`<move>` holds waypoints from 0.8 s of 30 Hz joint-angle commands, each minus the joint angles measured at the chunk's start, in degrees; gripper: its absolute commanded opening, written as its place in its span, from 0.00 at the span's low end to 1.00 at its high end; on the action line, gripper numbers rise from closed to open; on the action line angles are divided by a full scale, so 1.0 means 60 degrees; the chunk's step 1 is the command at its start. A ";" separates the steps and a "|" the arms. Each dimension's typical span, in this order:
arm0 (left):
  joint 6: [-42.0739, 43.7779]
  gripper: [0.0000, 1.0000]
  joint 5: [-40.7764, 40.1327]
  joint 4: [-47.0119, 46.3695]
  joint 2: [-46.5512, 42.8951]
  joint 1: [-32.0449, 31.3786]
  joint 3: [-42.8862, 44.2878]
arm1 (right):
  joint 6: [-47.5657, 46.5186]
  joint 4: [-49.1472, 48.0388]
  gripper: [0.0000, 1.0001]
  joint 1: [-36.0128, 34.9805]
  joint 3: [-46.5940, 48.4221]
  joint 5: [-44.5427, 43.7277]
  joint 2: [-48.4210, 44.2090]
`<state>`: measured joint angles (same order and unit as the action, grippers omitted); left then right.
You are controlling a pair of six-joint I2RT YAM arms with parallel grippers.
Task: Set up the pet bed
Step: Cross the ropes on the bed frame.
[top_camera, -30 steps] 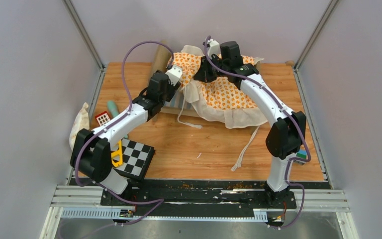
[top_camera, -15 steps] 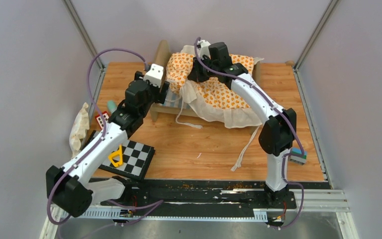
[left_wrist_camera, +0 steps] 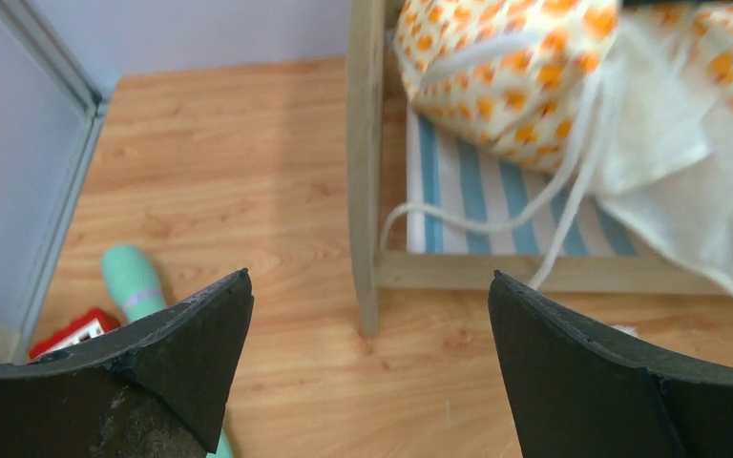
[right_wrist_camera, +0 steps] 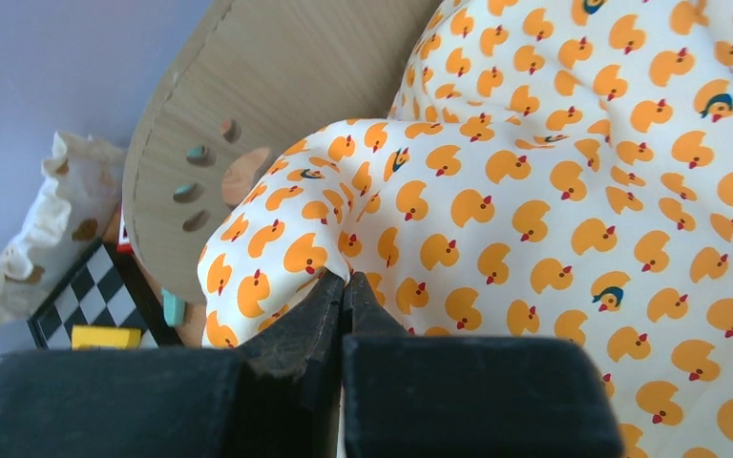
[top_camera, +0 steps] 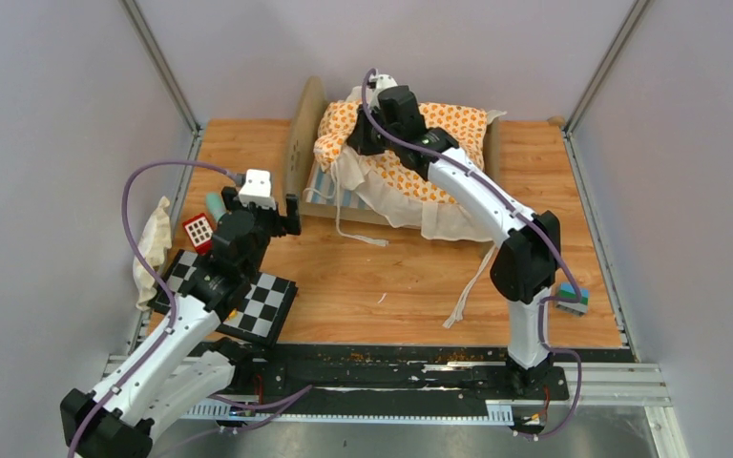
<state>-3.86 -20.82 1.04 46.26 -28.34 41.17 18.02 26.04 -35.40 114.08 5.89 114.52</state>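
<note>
The pet bed (top_camera: 303, 143) stands at the back of the table, a light-wood frame with a rounded end board (right_wrist_camera: 277, 76) pierced by a paw print and a blue-white striped base (left_wrist_camera: 458, 181). An orange duck-print cushion (top_camera: 439, 129) with cream edging lies bunched over it, and its ties hang over the front rail. My right gripper (right_wrist_camera: 344, 277) is shut on a fold of the cushion (right_wrist_camera: 534, 191) near the left end board. My left gripper (left_wrist_camera: 370, 286) is open and holds nothing. It hovers over bare table just in front of the bed's left front leg (left_wrist_camera: 365, 286).
A checkerboard (top_camera: 262, 303) lies at the near left, partly under my left arm. Behind it are a red-white block (top_camera: 197, 230), a teal cylinder (top_camera: 214, 203) and a white pillow (top_camera: 153, 248) against the left wall. A small coloured block (top_camera: 573, 298) sits at the near right. Loose ties (top_camera: 468, 286) trail across the table.
My left gripper opened, let go of the cushion's left end and drew back toward the near left. My right gripper pulled the cushion leftward over the bed.
</note>
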 commanded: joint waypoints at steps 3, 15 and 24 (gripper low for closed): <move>-0.0869 1.00 -0.0855 -0.1196 -0.0185 0.0128 -0.0892 | 0.2074 -0.1125 0.00 0.0123 0.0645 -0.1310 -0.0173; -0.0698 1.00 -0.0698 -0.1818 0.0604 0.0669 -0.0282 | 0.2883 -0.1152 0.00 0.0279 0.1045 -0.0391 0.0511; -0.0595 1.00 0.0040 -0.1796 0.1324 0.1190 0.0839 | 0.0659 0.0387 0.01 -0.0054 0.1946 0.0954 0.2066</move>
<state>-7.40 -22.61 -6.28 53.93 -21.98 42.44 29.15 24.75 -34.26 122.89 6.90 124.25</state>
